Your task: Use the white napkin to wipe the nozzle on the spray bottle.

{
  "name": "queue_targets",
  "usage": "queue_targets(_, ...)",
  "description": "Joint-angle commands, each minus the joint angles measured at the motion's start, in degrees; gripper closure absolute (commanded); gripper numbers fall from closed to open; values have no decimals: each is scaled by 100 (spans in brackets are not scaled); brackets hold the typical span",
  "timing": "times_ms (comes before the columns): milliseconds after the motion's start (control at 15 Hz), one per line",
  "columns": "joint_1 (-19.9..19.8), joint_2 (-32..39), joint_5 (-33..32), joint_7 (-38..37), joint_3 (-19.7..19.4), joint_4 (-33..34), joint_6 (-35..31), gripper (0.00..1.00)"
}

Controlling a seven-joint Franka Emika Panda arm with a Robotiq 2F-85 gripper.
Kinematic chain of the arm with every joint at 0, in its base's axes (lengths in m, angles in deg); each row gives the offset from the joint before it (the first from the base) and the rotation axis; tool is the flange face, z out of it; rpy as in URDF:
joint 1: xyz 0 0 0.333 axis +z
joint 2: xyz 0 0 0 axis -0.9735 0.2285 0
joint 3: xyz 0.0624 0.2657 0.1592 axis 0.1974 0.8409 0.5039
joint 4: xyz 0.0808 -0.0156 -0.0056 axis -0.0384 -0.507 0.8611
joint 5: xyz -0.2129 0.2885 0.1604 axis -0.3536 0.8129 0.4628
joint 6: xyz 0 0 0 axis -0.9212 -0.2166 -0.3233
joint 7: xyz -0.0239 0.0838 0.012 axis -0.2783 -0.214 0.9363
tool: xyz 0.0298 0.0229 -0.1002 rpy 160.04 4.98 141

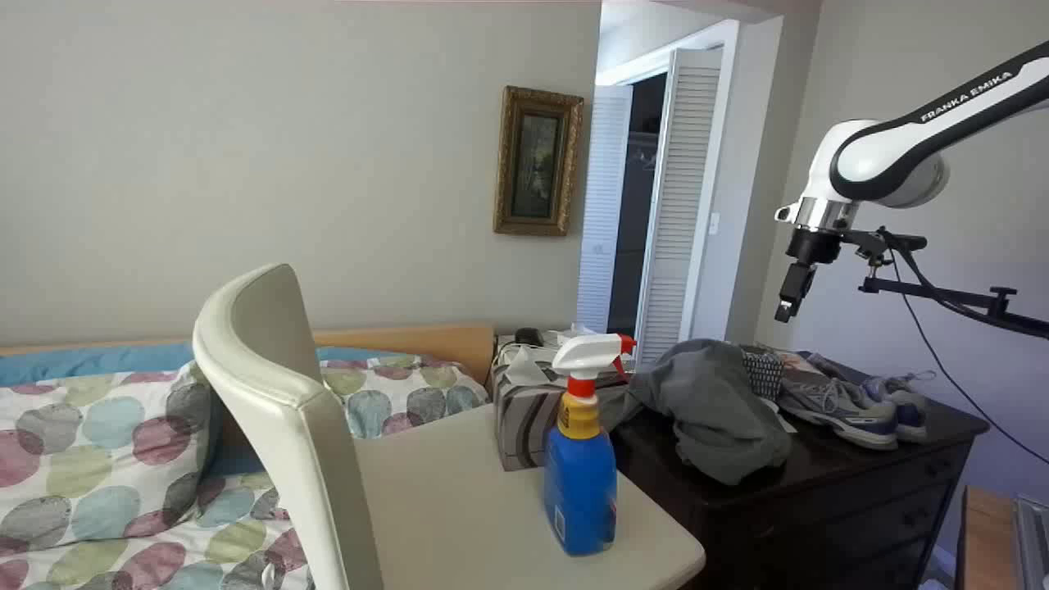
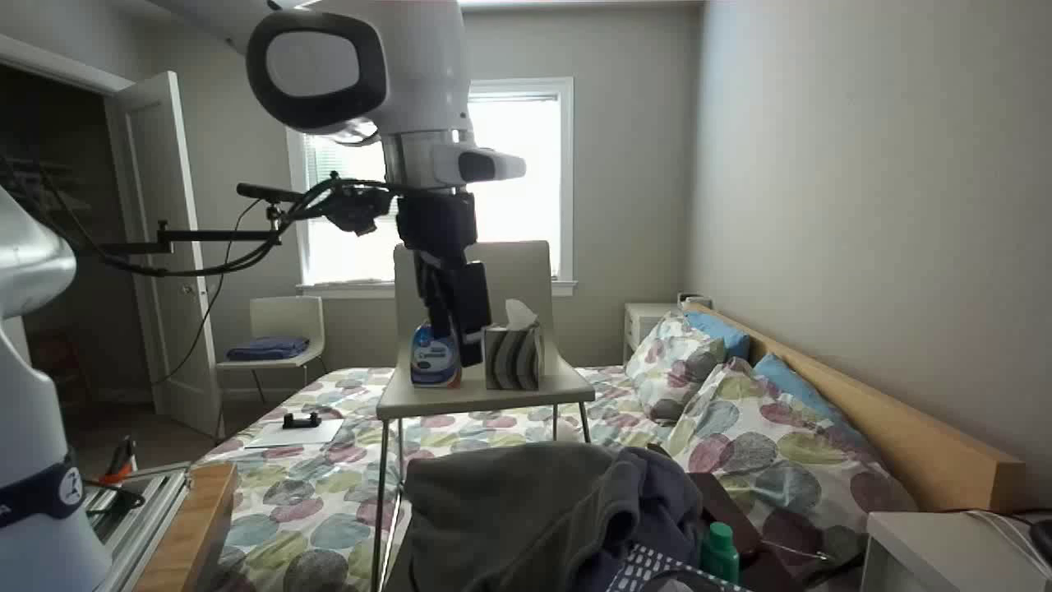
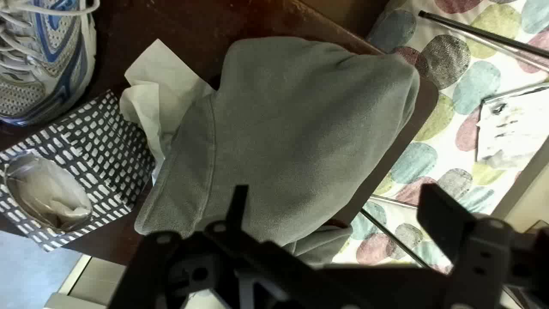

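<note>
Your white arm [image 1: 926, 135] reads "FRANKA EMIKA"; your black end effector [image 3: 332, 189] is released. One blue plastic spray bottle [image 1: 580, 487], label [image 2: 434, 360] illegible, stands on the cream chair [image 1: 459, 500]; in the wrist view, the white paper napkin [image 3: 176, 86] lies right of one black-and-white tissue box [image 3: 107, 163].

In an exterior view, FRANKA EMIKA stood in white capitals on a black stripe [image 1: 967, 96] of the robot arm [image 1: 889, 156]. The spray bottle [image 1: 582, 487] bore a barcode [image 1: 560, 524] low on its body and, in an exterior view, a label [image 2: 434, 359] whose lettering was too small to read. On the arm's dark band [image 2: 33, 496], a round badge [image 2: 71, 487] carried what looked like a 2, though unclear.
</note>
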Motion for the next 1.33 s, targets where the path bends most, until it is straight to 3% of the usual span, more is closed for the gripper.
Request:
queue_targets(0,-135,10,55,38,134,7,13,0)
queue_targets(533,-206,116,270,-172,64,78,-92,0)
queue_targets(600,-412,227,162,-567,58,63,-253,0)
queue_targets(933,-1069,642,121,-1185,-202,15,-763,0)
queue_targets(1133,-1325,1118,295,-1586,-337,122,-1225,0)
queue_targets(1200,-1289,751,132,-1283,-275,2,-941,0)
queue_targets(1267,-1356,878,138,-1382,-302,7,-1071,0)
